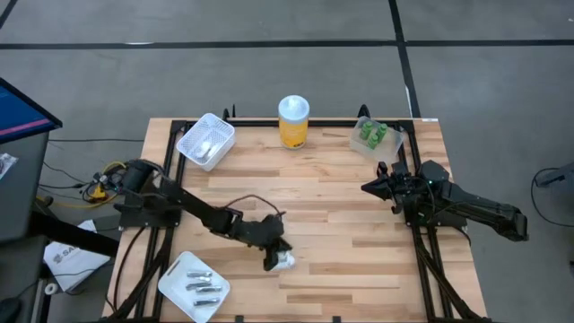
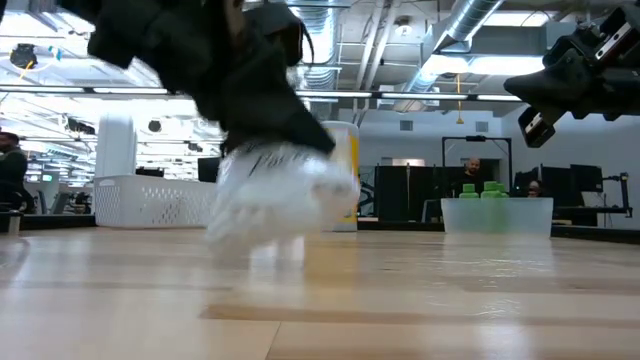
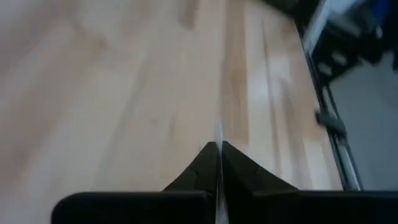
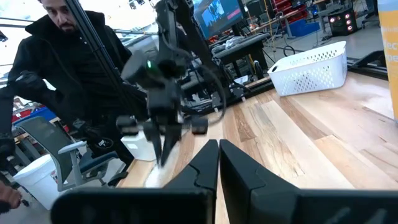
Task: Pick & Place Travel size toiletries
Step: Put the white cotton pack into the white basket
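My left gripper [image 1: 272, 257] is over the near middle of the table, shut on a white packet [image 1: 286, 261], which shows as a white blur [image 2: 280, 195] in the low view. Other white packets lie in the white basket [image 1: 205, 141] at the far left. Slim silvery tubes [image 1: 201, 286] lie in the white tray at the near left. Green round pieces [image 1: 374, 135] sit in the clear tub at the far right. My right gripper [image 1: 366, 187] is shut and touches nothing. It is raised above the table's right side, nearer than the tub. My left gripper pinches the white packet between its two fingers; in the left wrist view only a thin white edge [image 3: 219, 134] shows between the shut fingertips. The fingers come from above, slanting from the table's left. The packet hangs below them, close over the table; whether it touches the wood I cannot tell.
A tall yellow jar with a white lid [image 1: 293, 121] stands at the middle of the far edge. Bare wood [image 1: 359, 251] stretches between the two grippers. A person in dark clothes [image 4: 56, 68] stands beyond the table's left side.
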Motion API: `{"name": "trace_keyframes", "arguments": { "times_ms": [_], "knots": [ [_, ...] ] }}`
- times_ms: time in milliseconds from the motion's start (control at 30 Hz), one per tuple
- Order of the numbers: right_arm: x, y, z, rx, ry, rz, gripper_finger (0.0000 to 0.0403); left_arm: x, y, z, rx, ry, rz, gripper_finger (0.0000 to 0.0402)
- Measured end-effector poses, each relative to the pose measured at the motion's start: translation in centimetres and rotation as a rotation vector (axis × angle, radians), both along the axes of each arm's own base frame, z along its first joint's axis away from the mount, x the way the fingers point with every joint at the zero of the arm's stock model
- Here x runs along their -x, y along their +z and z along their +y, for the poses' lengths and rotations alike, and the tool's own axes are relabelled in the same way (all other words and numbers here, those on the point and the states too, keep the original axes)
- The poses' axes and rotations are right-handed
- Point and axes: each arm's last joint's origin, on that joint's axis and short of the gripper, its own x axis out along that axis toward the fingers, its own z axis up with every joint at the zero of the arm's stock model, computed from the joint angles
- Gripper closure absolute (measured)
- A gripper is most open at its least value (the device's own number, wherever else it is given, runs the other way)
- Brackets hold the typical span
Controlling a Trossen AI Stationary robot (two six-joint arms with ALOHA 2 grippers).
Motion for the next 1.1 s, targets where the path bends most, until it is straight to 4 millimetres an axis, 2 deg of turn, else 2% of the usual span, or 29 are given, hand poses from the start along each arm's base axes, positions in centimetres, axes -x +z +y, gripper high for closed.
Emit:
{"name": "trace_keyframes", "arguments": {
  "times_ms": [167,267,433,567,667,833,1100],
  "knots": [
    [0.0,0.0,0.0,0.000,0.000,0.000,0.0394,0.6,4.6,1.6,-0.079,0.079,-0.145,0.0401],
    [0.0,0.0,0.0,0.000,0.000,0.001,0.0394,1.7,7.5,3.0,-0.152,0.148,-0.198,0.0401],
    [0.0,0.0,0.0,0.000,0.000,0.000,0.0394,4.7,11.9,6.1,-0.273,0.330,-0.228,0.0401],
    [0.0,0.0,0.0,0.000,0.000,0.000,0.0394,7.6,14.6,8.8,-0.368,0.488,-0.233,0.0401],
    [0.0,0.0,0.0,0.000,0.000,0.000,0.0394,9.6,15.9,11.0,-0.446,0.614,-0.206,0.0401],
    [0.0,0.0,0.0,0.000,0.000,0.000,0.0394,12.6,16.9,14.7,-0.538,0.878,-0.125,0.0401],
    [0.0,0.0,0.0,0.000,0.000,0.000,0.0395,15.1,15.9,20.2,-0.579,1.087,0.045,0.0401]
  ]
}}
